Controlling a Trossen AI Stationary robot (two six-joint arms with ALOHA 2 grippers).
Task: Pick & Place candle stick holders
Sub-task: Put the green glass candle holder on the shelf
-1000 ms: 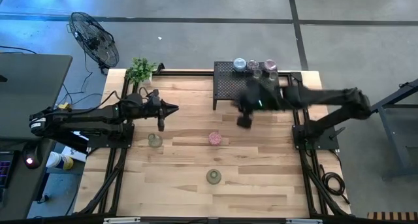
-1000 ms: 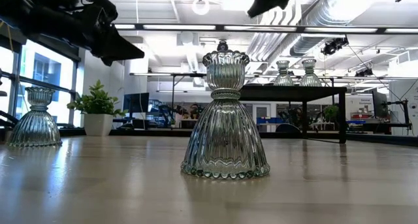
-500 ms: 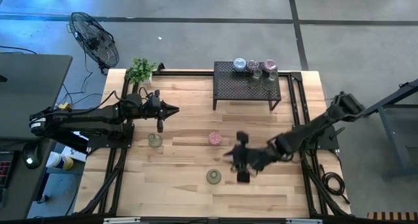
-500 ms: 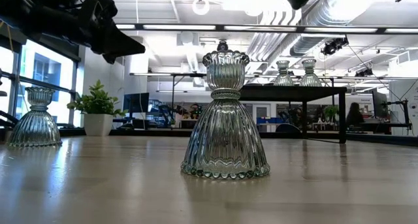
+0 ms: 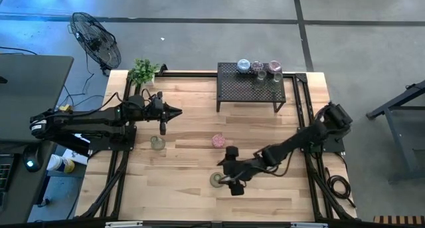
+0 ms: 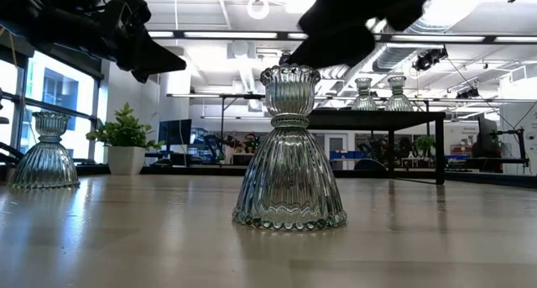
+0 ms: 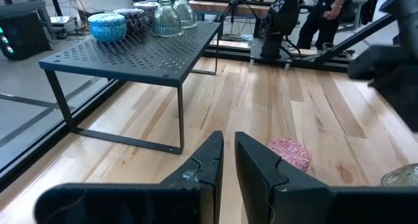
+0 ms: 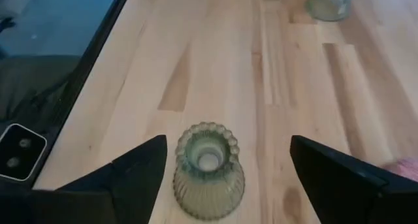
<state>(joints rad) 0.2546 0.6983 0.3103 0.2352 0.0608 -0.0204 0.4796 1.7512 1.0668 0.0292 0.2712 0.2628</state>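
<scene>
An olive-green candle stick holder (image 5: 217,180) stands upright on its wide foot near the table's front. My right gripper (image 5: 228,169) is open beside it; in the right wrist view its fingers stand on either side of the holder (image 8: 208,168) without touching. A pink holder (image 5: 218,141) and a clear one (image 5: 157,143) stand mid-table. Several more holders (image 5: 257,68) sit on the black mesh rack (image 5: 251,90) at the far edge. My left gripper (image 5: 174,111) hovers shut at the left, above the clear holder's far side.
A small potted plant (image 5: 142,71) stands at the far left corner. Black frame rails (image 5: 123,155) run along both table sides. Bare wood lies between the rack and the pink holder (image 7: 287,152). A floor fan (image 5: 96,38) stands beyond the table.
My right gripper has swung from the rack toward the table's near edge and leftward, sinking and tipping downward until it reaches around the olive-green holder, and it has opened wide. No holder has moved.
</scene>
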